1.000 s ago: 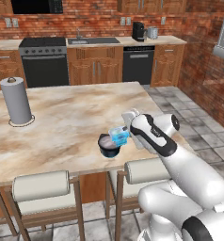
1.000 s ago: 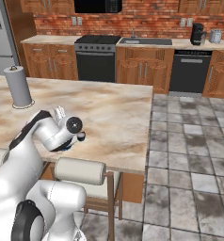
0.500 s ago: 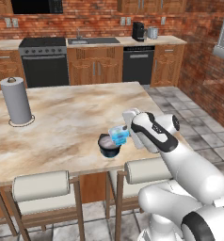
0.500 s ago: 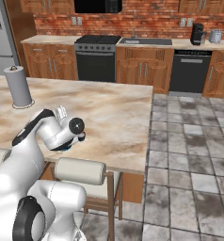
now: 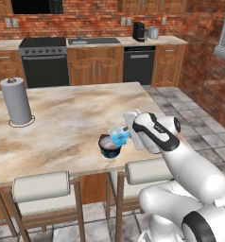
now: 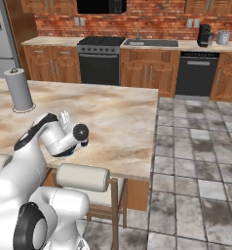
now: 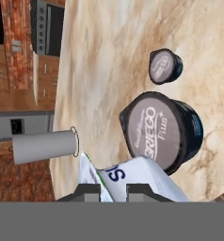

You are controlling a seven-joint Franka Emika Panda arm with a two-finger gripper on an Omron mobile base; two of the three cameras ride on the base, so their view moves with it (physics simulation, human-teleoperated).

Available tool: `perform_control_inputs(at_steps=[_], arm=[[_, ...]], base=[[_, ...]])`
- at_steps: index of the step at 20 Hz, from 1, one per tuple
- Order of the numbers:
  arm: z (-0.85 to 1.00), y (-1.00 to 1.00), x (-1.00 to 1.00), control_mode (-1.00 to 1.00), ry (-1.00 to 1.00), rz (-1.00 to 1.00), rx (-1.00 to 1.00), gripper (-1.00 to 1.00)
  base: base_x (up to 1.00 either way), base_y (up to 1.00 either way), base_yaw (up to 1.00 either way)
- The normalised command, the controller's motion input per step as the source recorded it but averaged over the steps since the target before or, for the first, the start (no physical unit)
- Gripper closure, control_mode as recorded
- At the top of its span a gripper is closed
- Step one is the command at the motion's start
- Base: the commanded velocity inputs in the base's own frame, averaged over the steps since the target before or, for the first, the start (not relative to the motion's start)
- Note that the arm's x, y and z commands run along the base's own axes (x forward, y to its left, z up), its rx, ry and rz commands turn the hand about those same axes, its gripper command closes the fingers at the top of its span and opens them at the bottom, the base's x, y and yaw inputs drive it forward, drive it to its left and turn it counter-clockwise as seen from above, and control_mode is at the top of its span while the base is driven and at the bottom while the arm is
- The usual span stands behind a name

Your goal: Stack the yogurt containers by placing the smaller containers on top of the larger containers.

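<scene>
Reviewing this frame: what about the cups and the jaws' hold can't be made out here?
- Light-blue cup: whether it touches the navy tub; the left base view is too small.
- Small dark pot: hidden by the arm in the base views.
- Cup in hand view: cut off at the bottom edge, contact with jaws unseen.

light: even, bright | shadows: soft | focus: slightly soft, rendered
</scene>
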Motion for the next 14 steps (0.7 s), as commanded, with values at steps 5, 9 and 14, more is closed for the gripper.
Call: perform_control_inputs(at_steps=[5, 9, 14], arm=[[-0.03, 0.00, 0.00, -1.00, 0.01, 0.00, 0.03, 1.00], [-0.03, 0.00, 0.00, -1.00, 0.00, 0.00, 0.02, 1.00], [-0.04, 0.00, 0.02, -1.00, 0.00, 0.00, 0.01, 1.00]], base=[[0.00, 0.00, 0.00], [0.00, 0.00, 0.00], [0.00, 0.00, 0.00]])
